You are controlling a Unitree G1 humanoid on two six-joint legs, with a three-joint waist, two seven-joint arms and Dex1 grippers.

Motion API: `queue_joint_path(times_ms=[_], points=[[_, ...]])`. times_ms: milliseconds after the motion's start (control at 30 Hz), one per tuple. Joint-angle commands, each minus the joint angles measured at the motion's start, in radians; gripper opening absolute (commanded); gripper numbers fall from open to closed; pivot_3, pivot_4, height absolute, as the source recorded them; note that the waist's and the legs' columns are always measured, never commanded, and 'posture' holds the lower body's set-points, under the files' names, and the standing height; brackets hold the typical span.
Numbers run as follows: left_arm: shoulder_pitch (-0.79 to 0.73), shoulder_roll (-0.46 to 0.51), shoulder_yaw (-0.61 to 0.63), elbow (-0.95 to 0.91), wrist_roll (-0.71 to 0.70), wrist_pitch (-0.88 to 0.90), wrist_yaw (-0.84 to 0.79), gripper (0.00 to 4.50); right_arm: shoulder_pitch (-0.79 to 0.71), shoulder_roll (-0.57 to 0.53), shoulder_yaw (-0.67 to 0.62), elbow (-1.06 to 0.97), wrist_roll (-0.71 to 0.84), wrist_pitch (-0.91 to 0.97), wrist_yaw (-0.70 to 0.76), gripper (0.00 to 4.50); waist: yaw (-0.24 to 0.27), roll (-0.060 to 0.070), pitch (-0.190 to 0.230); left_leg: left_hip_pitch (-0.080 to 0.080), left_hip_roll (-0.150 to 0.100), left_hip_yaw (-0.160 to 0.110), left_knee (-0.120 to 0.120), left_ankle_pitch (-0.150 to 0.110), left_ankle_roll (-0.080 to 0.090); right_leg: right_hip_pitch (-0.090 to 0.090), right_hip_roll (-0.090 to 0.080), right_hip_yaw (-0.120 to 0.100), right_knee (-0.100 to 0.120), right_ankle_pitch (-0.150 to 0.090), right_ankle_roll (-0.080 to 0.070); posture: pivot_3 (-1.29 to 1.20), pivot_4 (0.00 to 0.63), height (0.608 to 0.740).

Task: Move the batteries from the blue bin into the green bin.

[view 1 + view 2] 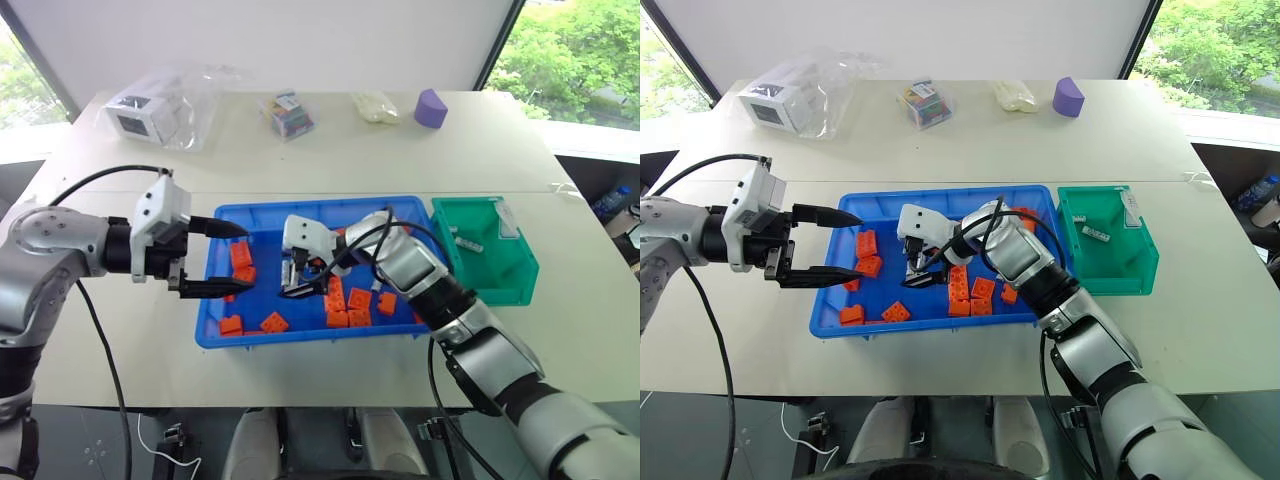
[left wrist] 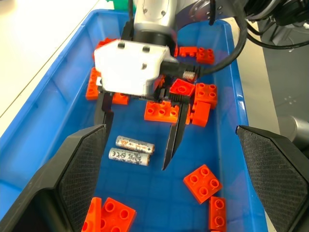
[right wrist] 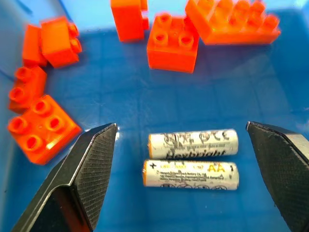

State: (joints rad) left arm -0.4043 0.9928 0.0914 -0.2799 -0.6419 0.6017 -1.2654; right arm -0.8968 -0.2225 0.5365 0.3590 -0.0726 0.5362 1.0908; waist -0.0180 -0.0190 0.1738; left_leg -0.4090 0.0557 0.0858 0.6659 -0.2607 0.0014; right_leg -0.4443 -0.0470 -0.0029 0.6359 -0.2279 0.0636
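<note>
The white table [image 1: 300, 165] carries everything, and on it the blue bin [image 1: 215, 330] sits just beside the green bin [image 1: 520, 285], close enough that a transfer should need only a short swing to the right. Two small silver pieces [image 1: 1092, 231] lie on the green bin's floor, probably batteries already delivered, though from the head cameras they are too small to be sure. The left gripper [image 1: 228, 260] hovers over the blue bin's left end, its fingers spread and holding nothing; it looks parked there to keep out of the way while giving its camera a side-on watch of the work. The right gripper [image 1: 298, 282] reaches in from the right and tilts down toward the bin's middle, fingers wide apart and empty, evidently lining up a pick. Orange bricks [image 1: 347, 306] lie scattered around it. From the head views its white housing partly hides what is below; the wrist views fill that in. The two batteries [image 3: 191, 159] lie side by side, touching or nearly so, on bare blue floor between the spread right fingers [image 3: 84, 176], with bricks near but apart. The left wrist view adds that the fingertips hang just above the floor, straddling the pair.
</note>
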Motion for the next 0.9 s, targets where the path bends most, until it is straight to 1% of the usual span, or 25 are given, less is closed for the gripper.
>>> queue_joint_path(times_ms=[33, 133, 167, 200, 233, 400, 567, 667, 700, 800, 900], points=[[-0.002, 0.008, 0.026, -0.028, -0.008, -0.006, 0.002, 4.50, -0.039, 0.008, 0.037, 0.009, -0.036, 0.000, 0.008, 4.40, 0.000, 0.000, 0.000, 0.000, 0.000, 0.000, 0.000, 0.000, 0.000, 0.000, 0.000, 0.000, 0.000, 0.000, 0.000, 0.00, 0.150, 0.734], [0.003, 0.008, 0.030, -0.034, -0.010, -0.003, 0.008, 4.50, -0.032, 0.000, 0.066, -0.002, -0.049, 0.000, 0.035, 4.40, 0.000, 0.000, 0.000, 0.000, 0.000, 0.000, 0.000, 0.000, 0.000, 0.000, 0.000, 0.000, 0.000, 0.000, 0.000, 0.00, 0.150, 0.734], [0.005, 0.008, 0.031, -0.036, -0.011, -0.002, 0.009, 4.50, -0.030, 0.001, 0.068, -0.007, -0.048, 0.002, 0.038, 3.89, 0.000, 0.000, 0.000, 0.000, 0.000, 0.000, 0.000, 0.000, 0.000, 0.000, 0.000, 0.000, 0.000, 0.000, 0.000, 0.00, 0.150, 0.734], [0.007, 0.009, 0.033, -0.037, -0.012, -0.002, 0.011, 4.50, -0.032, 0.006, 0.067, -0.010, -0.048, 0.005, 0.037, 3.64, 0.000, 0.000, 0.000, 0.000, 0.000, 0.000, 0.000, 0.000, 0.000, 0.000, 0.000, 0.000, 0.000, 0.000, 0.000, 0.00, 0.150, 0.734], [0.009, 0.010, 0.036, -0.037, -0.012, -0.002, 0.012, 4.50, -0.037, 0.011, 0.069, -0.014, -0.049, 0.011, 0.037, 3.55, 0.000, 0.000, 0.000, 0.000, 0.000, 0.000, 0.000, 0.000, 0.000, 0.000, 0.000, 0.000, 0.000, 0.000, 0.000, 0.00, 0.150, 0.734], [0.007, 0.008, 0.036, -0.031, -0.010, -0.005, 0.015, 4.50, -0.052, 0.016, 0.080, -0.021, -0.060, 0.018, 0.044, 3.55, -0.001, 0.000, 0.000, 0.001, 0.000, 0.000, 0.000, 0.000, 0.000, 0.000, 0.000, 0.000, 0.000, 0.000, 0.000, 0.00, 0.150, 0.734], [-0.004, 0.002, 0.029, -0.022, -0.006, -0.010, 0.015, 4.50, -0.052, -0.001, 0.061, -0.054, -0.050, 0.029, 0.049, 3.55, 0.000, 0.000, 0.000, 0.001, 0.000, 0.000, 0.000, 0.000, 0.000, 0.000, 0.000, 0.000, 0.000, 0.000, 0.000, 0.00, 0.150, 0.734], [-0.008, 0.000, 0.024, -0.015, -0.001, -0.016, 0.011, 4.50, -0.039, -0.010, 0.047, -0.099, -0.026, 0.040, 0.063, 2.68, 0.000, 0.000, 0.000, 0.000, 0.000, 0.000, 0.000, 0.000, 0.000, 0.000, 0.000, 0.000, 0.000, 0.000, 0.000, 0.00, 0.150, 0.734], [-0.012, -0.002, 0.019, -0.011, 0.003, -0.018, 0.010, 4.50, -0.037, -0.009, 0.041, -0.111, -0.021, 0.047, 0.061, 2.23, 0.000, 0.000, 0.000, 0.000, 0.000, 0.000, 0.000, 0.000, 0.000, 0.000, 0.000, 0.000, 0.000, 0.000, 0.000, 0.00, 0.150, 0.734], [-0.024, -0.007, 0.010, -0.005, 0.006, -0.020, 0.008, 4.50, -0.040, -0.004, 0.017, -0.146, -0.004, 0.088, 0.043, 2.23, 0.000, 0.000, 0.000, 0.000, 0.000, 0.000, 0.000, 0.000, 0.000, 0.000, 0.000, 0.000, 0.000, 0.000, 0.000, 0.00, 0.150, 0.734], [-0.035, -0.011, 0.002, 0.004, 0.007, -0.022, 0.000, 4.50, -0.062, -0.037, -0.041, -0.226, 0.045, 0.179, 0.061, 2.23, 0.001, 0.000, 0.000, 0.000, 0.000, 0.000, 0.000, 0.000, 0.000, 0.000, 0.000, 0.000, 0.000, 0.000, 0.000, 0.00, 0.150, 0.734]])
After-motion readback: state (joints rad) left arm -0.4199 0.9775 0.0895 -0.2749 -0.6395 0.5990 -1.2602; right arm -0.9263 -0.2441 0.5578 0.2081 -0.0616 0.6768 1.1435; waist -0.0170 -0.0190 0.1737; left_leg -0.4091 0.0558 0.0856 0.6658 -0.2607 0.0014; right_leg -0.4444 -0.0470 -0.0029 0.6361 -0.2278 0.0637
